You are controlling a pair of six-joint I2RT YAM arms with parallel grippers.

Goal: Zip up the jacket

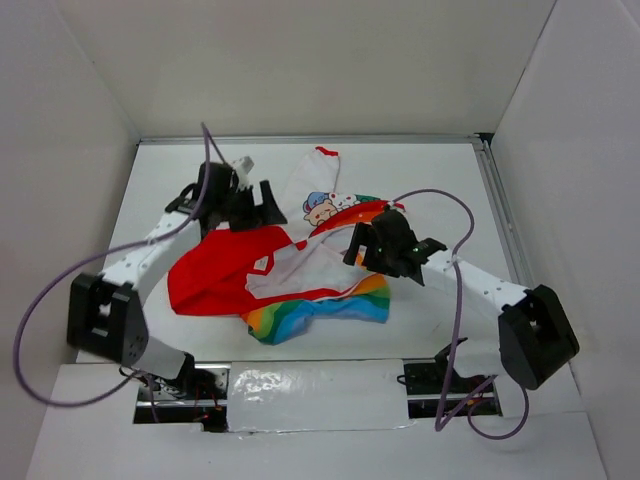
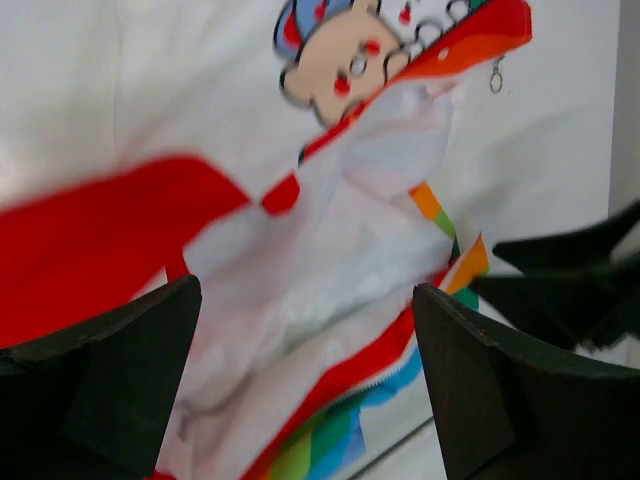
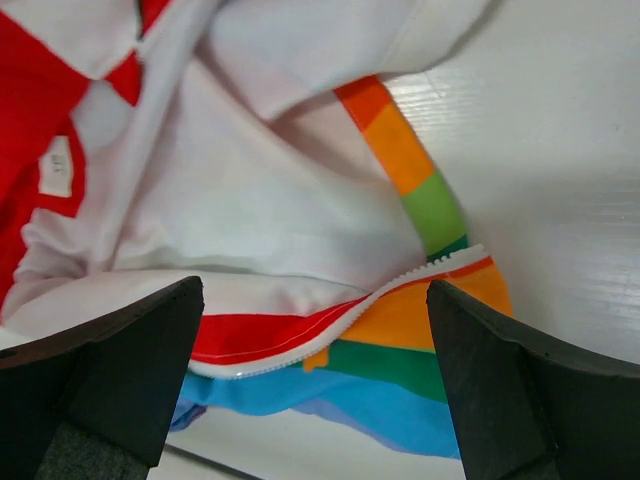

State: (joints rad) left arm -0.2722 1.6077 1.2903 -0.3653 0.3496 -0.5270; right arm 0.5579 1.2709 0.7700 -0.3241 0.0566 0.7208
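Note:
The jacket (image 1: 290, 270) lies open and rumpled mid-table: red hood (image 1: 205, 275) at left, white lining, bear print (image 1: 322, 208) at back, rainbow panel (image 1: 330, 310) at front. My left gripper (image 1: 262, 208) is open above the jacket's back left, holding nothing; its view shows the white lining (image 2: 300, 270), the bear print (image 2: 340, 60) and a small metal zip pull (image 2: 495, 75). My right gripper (image 1: 358, 243) is open above the jacket's right side; its view shows the white zipper teeth (image 3: 400, 290) along the red trim and rainbow panel (image 3: 420, 360). The left gripper (image 2: 307, 385) and right gripper (image 3: 315, 380) both hold nothing.
White walls enclose the table (image 1: 440, 180) on three sides. A white sleeve with red cuff (image 1: 322, 160) points to the back. Purple cables (image 1: 455, 215) loop from both arms. A taped strip (image 1: 300, 385) runs along the near edge between the arm bases.

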